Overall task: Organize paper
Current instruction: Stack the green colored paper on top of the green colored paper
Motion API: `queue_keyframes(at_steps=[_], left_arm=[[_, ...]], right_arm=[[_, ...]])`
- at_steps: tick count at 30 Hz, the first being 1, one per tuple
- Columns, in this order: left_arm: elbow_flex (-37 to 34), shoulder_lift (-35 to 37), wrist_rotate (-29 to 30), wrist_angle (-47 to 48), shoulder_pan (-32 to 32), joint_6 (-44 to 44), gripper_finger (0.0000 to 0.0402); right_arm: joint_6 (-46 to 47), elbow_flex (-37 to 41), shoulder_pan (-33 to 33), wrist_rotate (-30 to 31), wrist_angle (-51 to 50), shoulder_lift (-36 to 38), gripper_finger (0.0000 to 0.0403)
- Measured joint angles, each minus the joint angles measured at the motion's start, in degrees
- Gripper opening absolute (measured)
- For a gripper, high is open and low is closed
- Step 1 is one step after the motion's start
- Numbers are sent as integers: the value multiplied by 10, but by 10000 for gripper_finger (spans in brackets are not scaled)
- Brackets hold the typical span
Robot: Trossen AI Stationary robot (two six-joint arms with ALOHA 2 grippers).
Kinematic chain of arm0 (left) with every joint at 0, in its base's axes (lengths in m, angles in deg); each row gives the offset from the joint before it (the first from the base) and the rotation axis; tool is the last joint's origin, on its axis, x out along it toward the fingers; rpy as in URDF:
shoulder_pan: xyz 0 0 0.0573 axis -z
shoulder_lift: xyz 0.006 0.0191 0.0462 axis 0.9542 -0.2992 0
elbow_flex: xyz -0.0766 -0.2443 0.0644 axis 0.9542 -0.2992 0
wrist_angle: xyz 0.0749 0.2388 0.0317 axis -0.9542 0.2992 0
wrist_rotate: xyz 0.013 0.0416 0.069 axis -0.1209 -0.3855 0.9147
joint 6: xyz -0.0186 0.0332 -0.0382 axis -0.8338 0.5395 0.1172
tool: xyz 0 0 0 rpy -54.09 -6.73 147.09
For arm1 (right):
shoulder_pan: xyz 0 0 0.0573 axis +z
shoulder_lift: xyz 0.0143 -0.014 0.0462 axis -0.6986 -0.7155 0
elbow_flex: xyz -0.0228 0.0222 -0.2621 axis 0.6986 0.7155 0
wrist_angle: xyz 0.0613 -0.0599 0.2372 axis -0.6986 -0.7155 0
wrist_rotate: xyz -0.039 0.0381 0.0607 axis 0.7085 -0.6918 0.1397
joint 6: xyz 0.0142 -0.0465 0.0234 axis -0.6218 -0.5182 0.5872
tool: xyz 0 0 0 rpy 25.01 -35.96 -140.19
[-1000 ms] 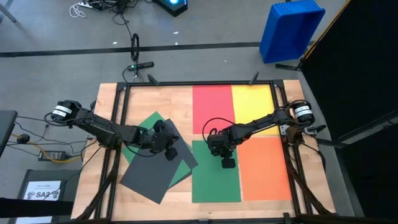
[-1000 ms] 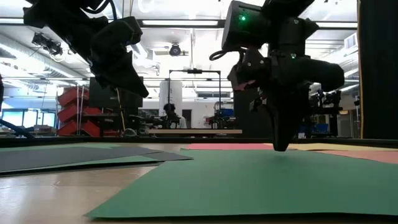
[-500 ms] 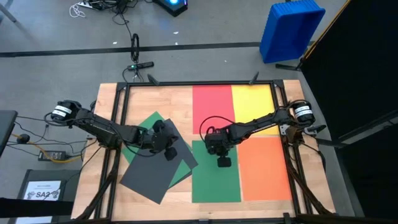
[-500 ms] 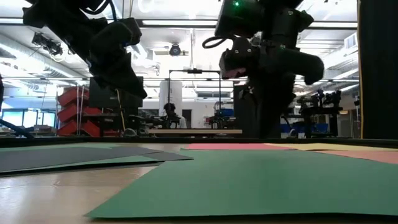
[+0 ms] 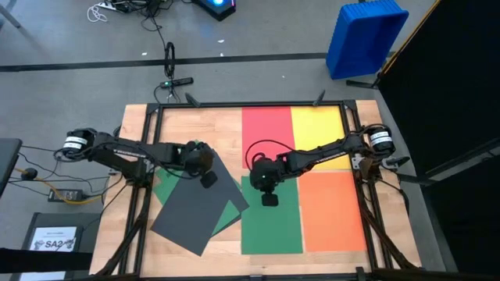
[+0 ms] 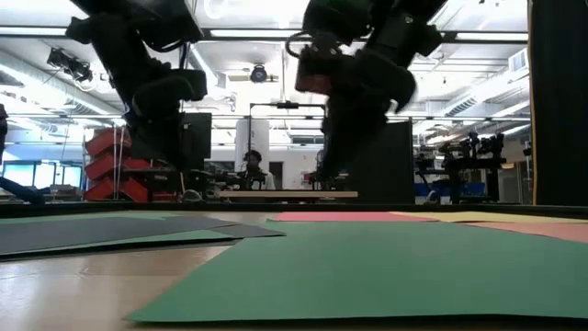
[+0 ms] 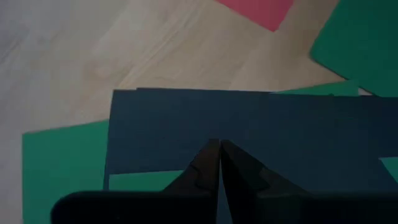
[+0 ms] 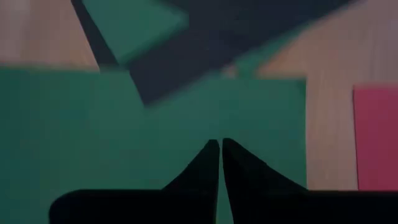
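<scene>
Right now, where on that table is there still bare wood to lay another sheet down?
Bare wood shows at the table's far left, between the frame and the red sheet, above the dark grey sheet. A narrower strip lies along the near left edge. The right half is tiled: red, yellow, orange, green. Both claws, left and right, crowd the middle.

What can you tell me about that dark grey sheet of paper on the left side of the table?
The dark grey sheet is a thin, matte rectangle lying flat but skewed on the wooden table. It rests on a green sheet that peeks out beneath it. The left gripper, fingers shut, is above its far edge.
</scene>
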Motion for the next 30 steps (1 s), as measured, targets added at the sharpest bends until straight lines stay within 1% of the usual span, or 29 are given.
queue_keyframes(at_steps=[4, 6, 10, 15, 19, 23, 27, 30], left_arm=[[0, 20, -3, 0, -19, 32, 0], [0, 34, -6, 6, -31, 31, 0], [0, 66, -28, 25, -34, 5, 0], [1, 104, -29, 27, -21, -20, 0], [1, 108, -50, 42, -11, -50, 0], [-8, 106, -51, 60, 6, -64, 0], [-28, 105, -72, 55, 13, -101, 0], [-40, 105, -81, 47, 28, -131, 0]], right_arm=[[1, 0, -3, -5, 69, 0, 5], [2, 0, -5, -6, 97, 0, 10], [17, 0, -11, -16, 115, 0, 26], [17, 0, -10, -19, 134, -2, 55], [17, 0, -10, -20, 161, -3, 85], [18, 0, -10, -19, 190, -3, 116], [50, -1, -11, -21, 212, -12, 141], [78, 0, -18, -46, 213, -23, 156]])
